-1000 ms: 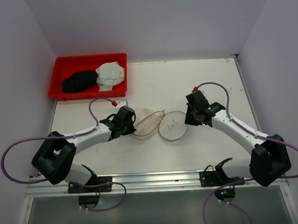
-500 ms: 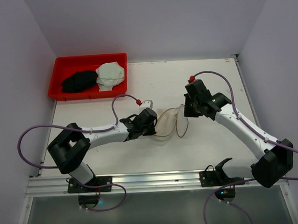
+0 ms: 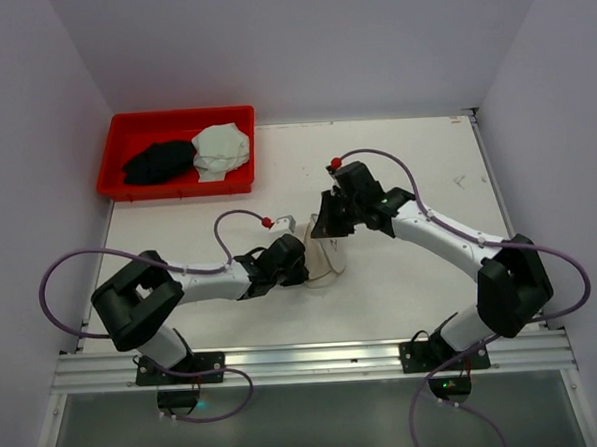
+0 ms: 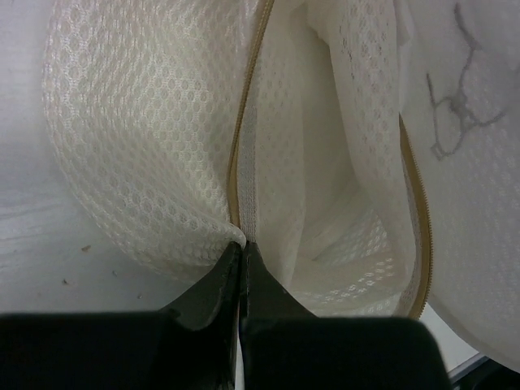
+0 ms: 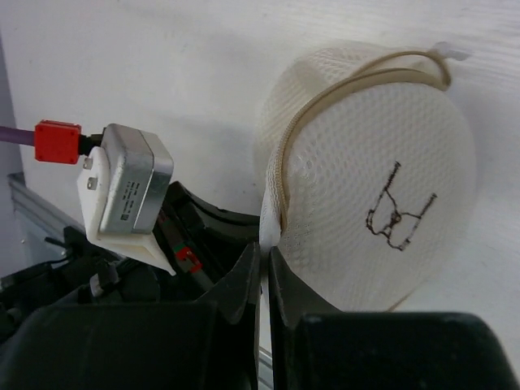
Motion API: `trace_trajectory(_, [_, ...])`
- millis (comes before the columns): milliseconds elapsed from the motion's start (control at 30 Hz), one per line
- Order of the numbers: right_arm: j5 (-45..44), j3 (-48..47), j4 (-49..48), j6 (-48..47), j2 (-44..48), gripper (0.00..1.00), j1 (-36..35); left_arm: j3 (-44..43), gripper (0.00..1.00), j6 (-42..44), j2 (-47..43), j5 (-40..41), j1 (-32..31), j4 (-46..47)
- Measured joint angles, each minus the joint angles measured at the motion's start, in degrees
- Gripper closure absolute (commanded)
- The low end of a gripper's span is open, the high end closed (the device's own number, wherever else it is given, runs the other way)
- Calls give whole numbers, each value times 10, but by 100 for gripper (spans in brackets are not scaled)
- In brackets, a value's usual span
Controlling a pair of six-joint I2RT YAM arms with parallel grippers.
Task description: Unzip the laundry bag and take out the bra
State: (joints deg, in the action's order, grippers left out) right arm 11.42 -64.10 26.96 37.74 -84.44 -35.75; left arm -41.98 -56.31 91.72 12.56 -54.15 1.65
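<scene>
The laundry bag [image 3: 326, 262] stands on edge near the middle of the table [image 3: 416, 167], squeezed between the two arms and well apart from the red tray [image 3: 177, 190] at the far left corner. The left gripper [image 4: 242, 258] has its fingers pressed together on a fold of mesh right beside the zipper [image 4: 244, 138]. The zipper is parted there, so the pale inside of the bag shows. The right gripper [image 5: 262, 264] also has its fingers together. It seems to nip the seam at the rim of the round face that carries the little black drawing [image 5: 398, 213], though the exact hold is hard to make out. The step in hand looks like opening: the mouth is already slit, but only mesh shows inside and no bra can be seen from here. The next move probably calls for one arm to keep its side pinned. The other would then draw its edge away to widen the gap, or run the zipper further round, before either lets go and reaches in.
</scene>
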Motion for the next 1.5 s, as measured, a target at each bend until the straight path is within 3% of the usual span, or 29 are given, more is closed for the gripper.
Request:
trace_trajectory(167, [71, 32, -102, 28, -60, 83, -16, 57, 100, -28, -28, 0, 0, 55])
trace_trajectory(533, [171, 94, -253, 79, -148, 61, -17, 167, 84, -77, -87, 3, 0, 155])
trace_trajectory(767, [198, 105, -301, 96, -165, 58, -17, 183, 73, -91, -98, 6, 0, 173])
trace_trajectory(1167, [202, 139, -368, 125, -219, 58, -17, 216, 60, -152, -243, 43, 0, 55])
trace_trajectory(1233, [202, 139, -374, 125, -220, 58, -17, 231, 54, -164, -276, 47, 0, 31])
trace_trajectory(1367, [200, 139, -370, 122, -217, 57, -17, 252, 29, -181, -350, 63, 0, -39])
trace_trajectory(1500, [179, 132, -311, 99, -170, 55, -17, 244, 12, -177, -414, 88, 4, -105])
